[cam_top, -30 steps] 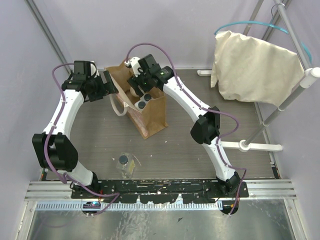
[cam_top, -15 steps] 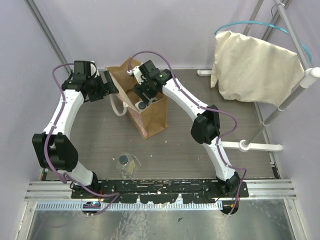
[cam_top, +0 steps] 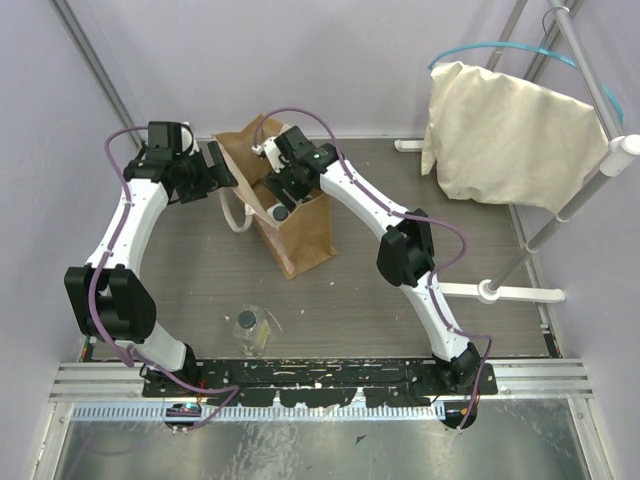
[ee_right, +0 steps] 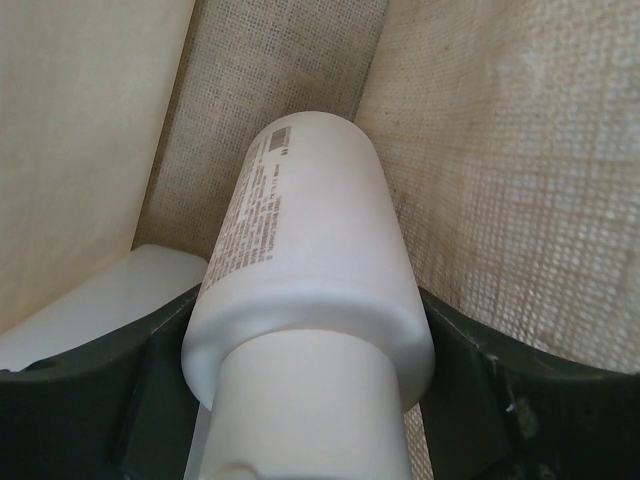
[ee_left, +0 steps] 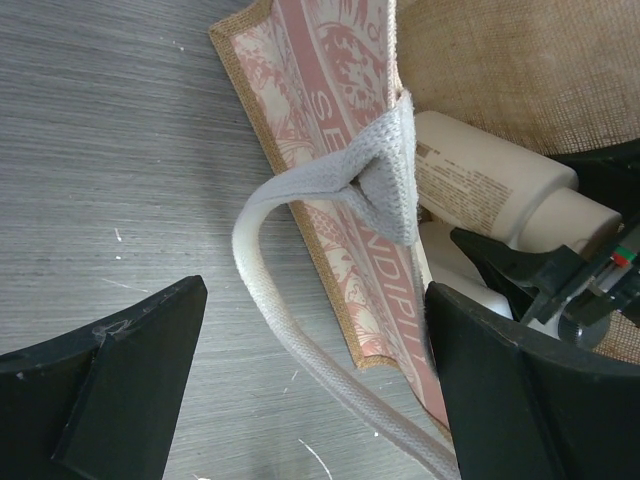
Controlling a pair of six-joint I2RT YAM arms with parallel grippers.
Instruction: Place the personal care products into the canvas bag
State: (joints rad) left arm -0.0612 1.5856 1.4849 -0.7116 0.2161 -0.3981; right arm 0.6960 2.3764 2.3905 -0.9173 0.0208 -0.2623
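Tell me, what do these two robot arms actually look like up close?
Both the left arm and right arm have smooth white links joined by chunky black joint housings. A thin purple cable loops along each. The right arm's wrist shows a small green light. The left end effector and right end effector each carry two dark wedge-shaped fingers.

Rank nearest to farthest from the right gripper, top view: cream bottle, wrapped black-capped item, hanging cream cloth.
1. cream bottle: held in the right gripper, inside the canvas bag.
2. wrapped item: on the table, near edge.
3. cream cloth: hanging at the far right.
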